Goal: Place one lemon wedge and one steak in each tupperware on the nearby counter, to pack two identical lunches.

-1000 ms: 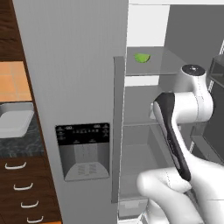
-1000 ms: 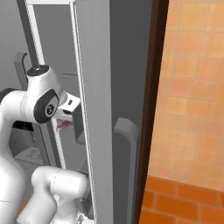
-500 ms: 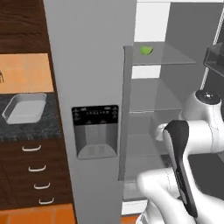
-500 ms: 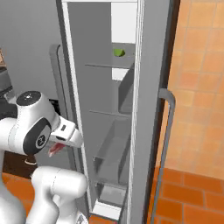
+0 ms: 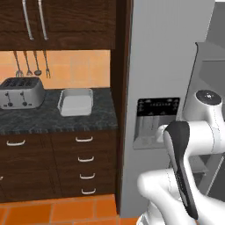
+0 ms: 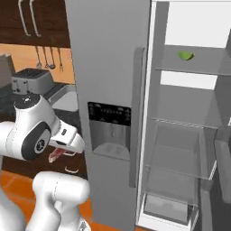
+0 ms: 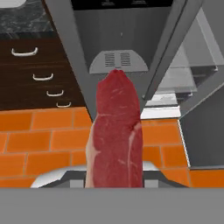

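Hand view shows the gripper (image 7: 114,186) clamped tight around a steak (image 7: 117,135).

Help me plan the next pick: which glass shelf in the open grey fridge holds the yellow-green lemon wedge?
The topmost glass shelf: the small yellow-green lemon wedge lies on it, toward its left. The shelves below carry no wedge.

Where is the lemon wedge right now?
The lemon wedge lies on the upper glass shelf inside the open fridge, at the upper right of the right base view, above the bare lower shelves.
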Controlling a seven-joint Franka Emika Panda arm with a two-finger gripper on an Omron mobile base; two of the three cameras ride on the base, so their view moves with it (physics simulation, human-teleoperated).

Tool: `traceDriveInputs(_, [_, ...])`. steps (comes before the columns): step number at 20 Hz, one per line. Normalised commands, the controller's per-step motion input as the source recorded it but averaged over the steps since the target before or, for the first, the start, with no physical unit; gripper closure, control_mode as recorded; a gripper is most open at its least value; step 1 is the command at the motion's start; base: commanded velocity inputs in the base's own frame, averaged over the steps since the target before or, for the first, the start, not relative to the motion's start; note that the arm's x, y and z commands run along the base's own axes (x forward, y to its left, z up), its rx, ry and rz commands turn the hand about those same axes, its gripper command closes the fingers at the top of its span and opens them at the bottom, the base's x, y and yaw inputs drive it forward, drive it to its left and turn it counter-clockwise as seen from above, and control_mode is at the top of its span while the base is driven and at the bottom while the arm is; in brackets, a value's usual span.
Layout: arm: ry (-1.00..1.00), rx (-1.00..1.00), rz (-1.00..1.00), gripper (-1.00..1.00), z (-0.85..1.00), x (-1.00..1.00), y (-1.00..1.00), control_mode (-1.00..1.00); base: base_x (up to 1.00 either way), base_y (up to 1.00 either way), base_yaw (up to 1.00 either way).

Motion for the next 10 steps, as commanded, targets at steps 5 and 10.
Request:
traceDriveInputs(5, [0.0, 0.0, 0.0, 1.0, 0.0, 0.0, 0.0, 1.0, 0.0, 1.0, 0.1])
traceDriveInputs(10, [0.0, 0.0, 0.0, 1.0, 0.0, 0.0, 0.0, 1.0, 0.13, 1.0, 0.08])
